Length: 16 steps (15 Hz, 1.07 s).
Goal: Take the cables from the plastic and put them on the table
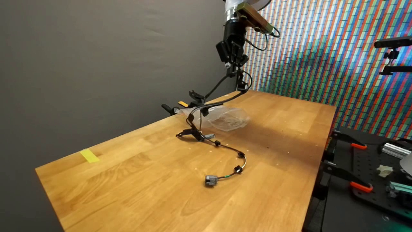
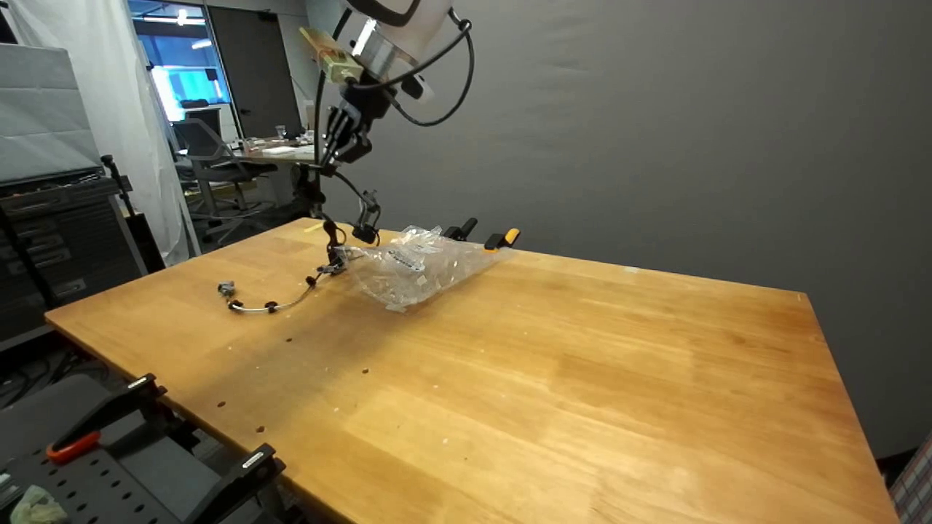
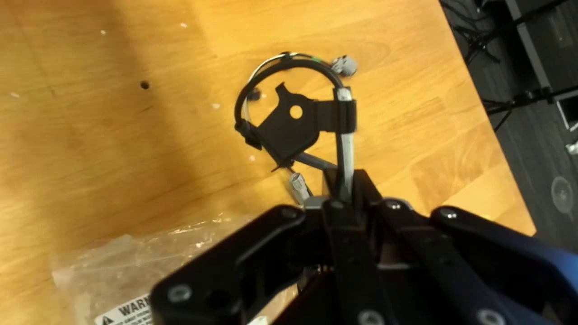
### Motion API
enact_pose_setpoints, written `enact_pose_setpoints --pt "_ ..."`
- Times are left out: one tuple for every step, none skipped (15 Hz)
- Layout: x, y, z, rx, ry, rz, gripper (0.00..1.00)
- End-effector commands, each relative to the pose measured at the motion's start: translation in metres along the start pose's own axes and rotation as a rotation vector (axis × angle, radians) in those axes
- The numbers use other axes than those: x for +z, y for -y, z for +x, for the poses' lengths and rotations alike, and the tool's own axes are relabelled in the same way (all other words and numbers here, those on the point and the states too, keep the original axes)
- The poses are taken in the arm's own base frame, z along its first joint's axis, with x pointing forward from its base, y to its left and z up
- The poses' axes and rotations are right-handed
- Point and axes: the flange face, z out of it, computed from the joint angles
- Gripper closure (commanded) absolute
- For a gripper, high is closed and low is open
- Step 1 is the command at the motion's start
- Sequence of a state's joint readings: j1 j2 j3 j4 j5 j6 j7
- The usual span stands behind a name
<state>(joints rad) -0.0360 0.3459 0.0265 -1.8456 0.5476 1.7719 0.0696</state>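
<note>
My gripper [image 1: 231, 71] is shut on the black cable [image 1: 191, 118] and holds its upper part well above the wooden table [image 1: 128, 193]. In the wrist view the cable stands out between the fingertips [image 3: 345, 192], with a black bracket [image 3: 293, 126] on it. The cable hangs in loops. Its lower bracket [image 1: 193, 132] is at the tabletop, and its thin end lies on the table with a grey connector [image 1: 211, 180]. The clear plastic bag [image 2: 419, 269] lies crumpled on the table beside the hanging cable. It also shows in the wrist view [image 3: 131, 262], with a warning label.
Clamps with black and yellow handles [image 2: 502, 239] sit at the table edge by the grey wall. Yellow tape [image 1: 89, 155] is on the table near that edge. A dark cart with orange-handled clamps [image 1: 362, 187] stands along the opposite edge.
</note>
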Motion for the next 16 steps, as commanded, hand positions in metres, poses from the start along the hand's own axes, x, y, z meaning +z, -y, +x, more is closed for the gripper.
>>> enact_pose_setpoints --pt "-0.025 -0.071 -0.008 0.098 -0.055 0.055 0.98" --pt "-0.031 -0.093 -0.008 0.129 -0.064 0.067 0.98" --pt "-0.037 -0.114 -0.009 0.154 -0.069 0.077 0.98" --pt "-0.04 -0.133 -0.009 0.173 -0.076 0.085 0.98" --pt "-0.044 -0.151 -0.01 0.184 -0.075 0.092 0.98" --pt "-0.046 -0.167 -0.009 0.187 -0.078 0.1 0.98" --pt "-0.048 -0.183 -0.009 0.188 -0.082 0.104 0.98" --pt "-0.05 -0.197 -0.008 0.191 -0.09 0.106 0.98" --pt "-0.052 -0.21 -0.008 0.196 -0.096 0.104 0.98" --pt "-0.052 -0.22 -0.009 0.197 -0.1 0.102 0.66" --pt "-0.054 -0.227 -0.01 0.2 -0.113 0.09 0.64" --pt "-0.056 -0.233 -0.01 0.201 -0.128 0.074 0.58" --pt "-0.058 -0.237 -0.011 0.199 -0.143 0.058 0.51" --pt "-0.061 -0.238 -0.011 0.197 -0.157 0.039 0.42" --pt "-0.065 -0.237 -0.011 0.192 -0.176 0.007 0.35" --pt "-0.067 -0.235 -0.01 0.185 -0.193 -0.024 0.27"
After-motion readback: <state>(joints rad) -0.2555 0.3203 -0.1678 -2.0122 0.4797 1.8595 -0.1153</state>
